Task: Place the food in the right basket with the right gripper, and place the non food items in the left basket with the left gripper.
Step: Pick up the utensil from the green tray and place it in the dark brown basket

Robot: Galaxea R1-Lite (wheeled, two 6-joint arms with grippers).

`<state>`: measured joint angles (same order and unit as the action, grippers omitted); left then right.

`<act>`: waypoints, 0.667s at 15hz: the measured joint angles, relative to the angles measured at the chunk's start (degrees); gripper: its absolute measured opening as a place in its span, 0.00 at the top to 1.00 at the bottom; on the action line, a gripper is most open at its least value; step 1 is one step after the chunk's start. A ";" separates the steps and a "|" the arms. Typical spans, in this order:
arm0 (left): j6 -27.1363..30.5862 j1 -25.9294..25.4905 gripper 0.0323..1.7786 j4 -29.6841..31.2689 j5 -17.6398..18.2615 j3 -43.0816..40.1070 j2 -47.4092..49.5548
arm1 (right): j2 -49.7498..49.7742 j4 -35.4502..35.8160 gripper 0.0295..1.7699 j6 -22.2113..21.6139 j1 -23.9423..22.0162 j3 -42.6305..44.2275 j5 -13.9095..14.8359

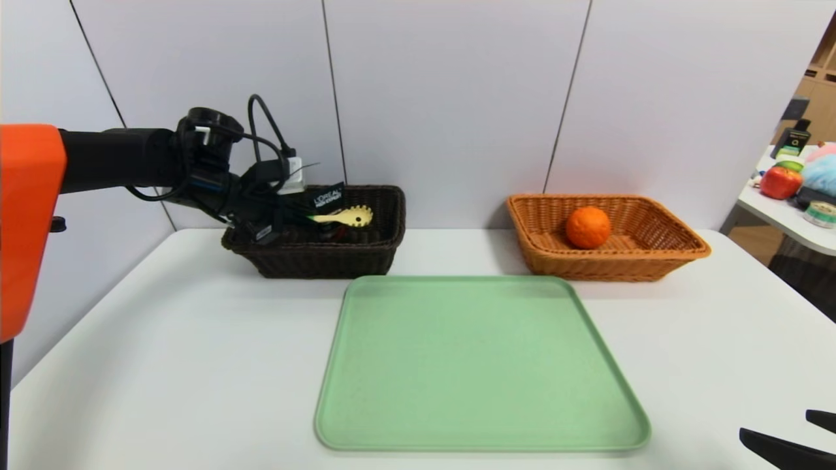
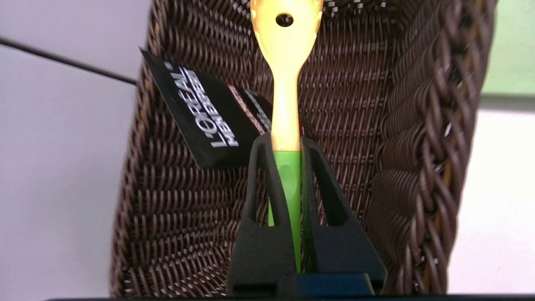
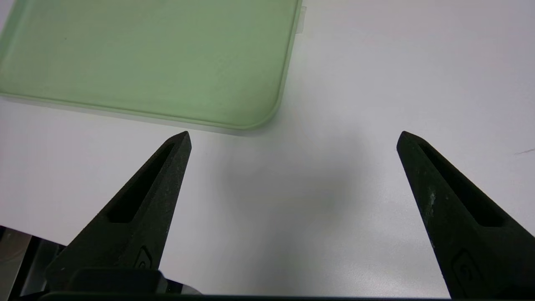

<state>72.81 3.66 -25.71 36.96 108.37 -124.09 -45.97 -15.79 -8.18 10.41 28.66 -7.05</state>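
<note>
Head view shows my left gripper (image 1: 307, 219) reaching out over the dark basket (image 1: 366, 258) at the far left of the table (image 1: 163, 339). Its jaws are closed tight on the green handle of the utensil (image 1: 346, 216), whose yellow head pokes out above the basket's interior, off the weave. From the left wrist view, the two black fingers (image 2: 267, 184) pinch the green handle just below where it turns yellow, and the utensil (image 2: 285, 83) runs straight away from the gripper (image 2: 286, 144) along the basket (image 2: 418, 167). The black tube (image 2: 209, 113) leans against the basket's far wall, tilted, with its white lettering facing me; in the head view that tube (image 1: 328, 194) sticks up at the rim behind the utensil.

The orange (image 1: 588, 227) already sits inside the tan basket (image 1: 679, 251) at the far right of the table, resting on the basket floor toward its middle. Between me and the two baskets lies a green tray (image 1: 483, 424).

My right gripper (image 3: 292, 138) hangs low at the near right edge of the table, beside the tray's (image 3: 259, 113) near corner, with its jaws spread wide and nothing between them. Head view catches only its black fingertips (image 1: 774, 447) at the lower right corner.
</note>
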 joint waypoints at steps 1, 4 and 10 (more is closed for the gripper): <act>-0.02 0.04 0.95 -0.15 -0.02 0.02 -0.48 | 0.09 -0.04 0.04 -0.05 -0.05 -0.11 -0.02; -0.55 0.28 0.95 -0.26 -0.17 0.41 -1.41 | 0.24 0.05 0.04 -0.02 -0.07 -0.44 0.00; -1.12 0.30 0.52 -0.33 0.11 1.60 -1.94 | 0.55 -0.02 0.04 -0.05 -0.07 -0.46 0.00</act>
<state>71.69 3.96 -26.04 37.07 109.97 -126.03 -45.42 -15.81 -8.23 10.34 28.20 -7.05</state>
